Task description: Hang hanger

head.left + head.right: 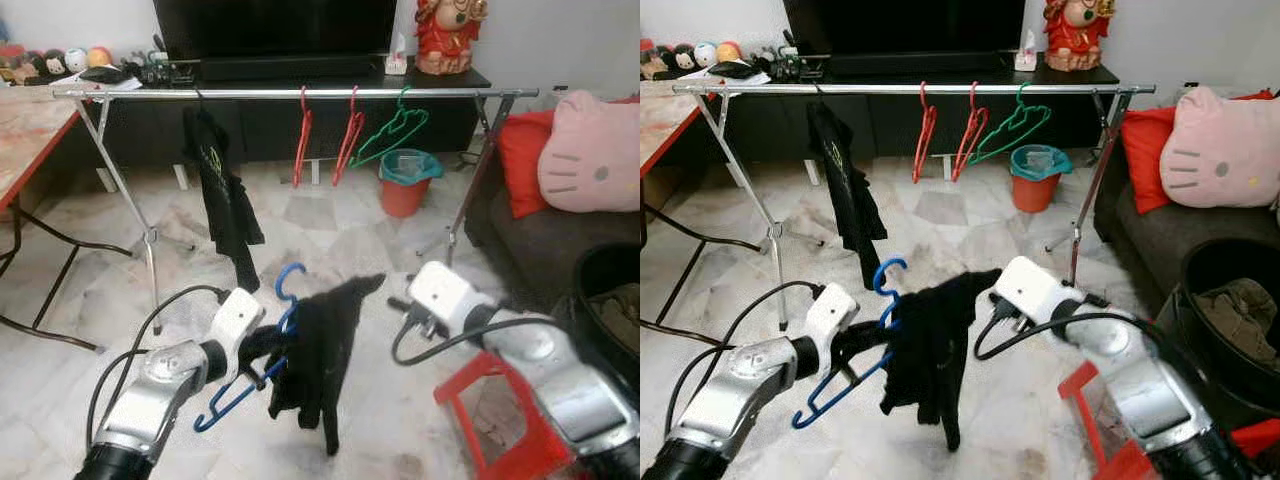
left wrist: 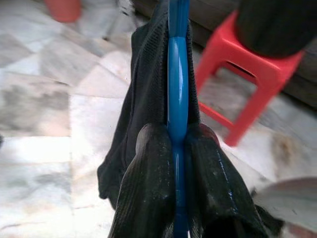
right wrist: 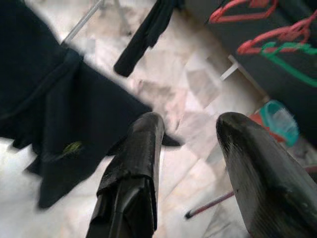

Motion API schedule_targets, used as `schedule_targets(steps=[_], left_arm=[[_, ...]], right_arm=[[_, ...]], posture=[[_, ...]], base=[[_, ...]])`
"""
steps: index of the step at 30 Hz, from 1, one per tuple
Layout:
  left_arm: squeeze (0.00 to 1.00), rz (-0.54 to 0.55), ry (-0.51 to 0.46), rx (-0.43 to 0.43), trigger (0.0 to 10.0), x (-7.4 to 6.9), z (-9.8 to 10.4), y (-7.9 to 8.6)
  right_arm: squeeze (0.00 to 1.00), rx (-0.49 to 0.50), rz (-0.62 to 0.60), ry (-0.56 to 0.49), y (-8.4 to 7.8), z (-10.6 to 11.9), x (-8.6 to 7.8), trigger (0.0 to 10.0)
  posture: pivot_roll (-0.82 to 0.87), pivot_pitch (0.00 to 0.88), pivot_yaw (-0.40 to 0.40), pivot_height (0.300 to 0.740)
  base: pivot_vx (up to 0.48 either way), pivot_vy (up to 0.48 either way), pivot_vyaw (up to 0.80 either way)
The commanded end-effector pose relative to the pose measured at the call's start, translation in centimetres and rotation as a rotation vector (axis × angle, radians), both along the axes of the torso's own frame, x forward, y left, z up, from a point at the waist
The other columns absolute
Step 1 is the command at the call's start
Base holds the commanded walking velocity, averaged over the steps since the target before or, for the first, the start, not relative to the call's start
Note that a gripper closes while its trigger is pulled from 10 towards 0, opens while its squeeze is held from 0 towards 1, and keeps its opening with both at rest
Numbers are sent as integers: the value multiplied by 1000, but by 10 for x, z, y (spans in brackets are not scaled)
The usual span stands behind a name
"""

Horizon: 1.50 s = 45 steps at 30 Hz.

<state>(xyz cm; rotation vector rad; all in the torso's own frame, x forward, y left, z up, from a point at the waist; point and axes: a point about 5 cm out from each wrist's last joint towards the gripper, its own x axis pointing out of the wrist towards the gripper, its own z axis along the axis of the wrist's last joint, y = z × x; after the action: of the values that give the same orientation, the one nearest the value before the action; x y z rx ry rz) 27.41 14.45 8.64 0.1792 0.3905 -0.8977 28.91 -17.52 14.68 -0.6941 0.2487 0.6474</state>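
A blue plastic hanger (image 1: 232, 395) with a black garment (image 1: 320, 350) draped over it is low in front of me. My left gripper (image 2: 177, 144) is shut on the hanger's blue bar, one finger (image 2: 148, 163) on each side. My right gripper (image 3: 190, 124) is open and holds nothing, just right of the draped garment and apart from it. The silver rack rail (image 1: 300, 93) runs across the room beyond. It carries a black shirt (image 1: 220, 190), two red hangers (image 1: 302, 140) and a green hanger (image 1: 395, 135).
A red stool (image 1: 500, 420) stands under my right arm. To the right are a black basket of clothes (image 1: 610, 300) and a dark sofa (image 1: 560, 250) with a pink pillow (image 1: 590, 150). A red bin (image 1: 405, 180) sits behind the rack, and a table (image 1: 30, 130) is at left.
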Motion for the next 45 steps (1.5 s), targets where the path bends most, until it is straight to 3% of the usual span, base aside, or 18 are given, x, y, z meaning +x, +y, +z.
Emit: schedule_targets(steps=[1,6,13,17,27,34,41,42,43,45], left_arm=[[0,-77,-36,-39,10000,-1,14,-8],[0,-112,-29,-77,10000,-3,19,-13],[0,-181,-23,-92,10000,-5,25,-16],[0,-222,-7,-97,10000,-7,27,-17],[0,-307,30,-81,10000,-14,28,-19],[0,-347,39,-77,10000,-17,30,-21],[0,-365,40,-73,10000,-18,31,-22],[0,-365,40,-72,10000,-18,31,-22],[0,-365,40,-72,10000,-18,31,-22],[0,-365,40,-72,10000,-18,31,-22]], right_arm=[[0,2,82,14,-2,1,-1,10000],[0,-30,133,17,-8,-5,1,10000],[0,-59,372,85,-5,-17,-11,10000],[0,3,471,135,-3,-19,-17,10000],[0,-40,617,86,-7,-18,-13,10000],[0,-84,630,52,-7,-18,-5,10000],[0,-60,703,95,-4,-24,-6,10000],[443,-55,713,101,-4,-25,-6,10000],[443,-55,713,101,-4,-25,-6,10000],[722,-53,719,103,-4,-26,-6,10000]], posture=[[-81,0,0,740],[-77,0,-2,740],[-78,0,-2,740],[-73,0,0,740],[-66,0,2,740],[-64,0,0,740],[-59,0,-4,740],[-59,0,-4,740],[-59,0,-4,740],[-59,0,-4,740]], base=[[0,0,0],[0,0,0],[0,0,0],[0,0,0],[0,0,0],[0,0,0],[0,0,0],[0,0,0],[0,0,0],[0,0,0]])
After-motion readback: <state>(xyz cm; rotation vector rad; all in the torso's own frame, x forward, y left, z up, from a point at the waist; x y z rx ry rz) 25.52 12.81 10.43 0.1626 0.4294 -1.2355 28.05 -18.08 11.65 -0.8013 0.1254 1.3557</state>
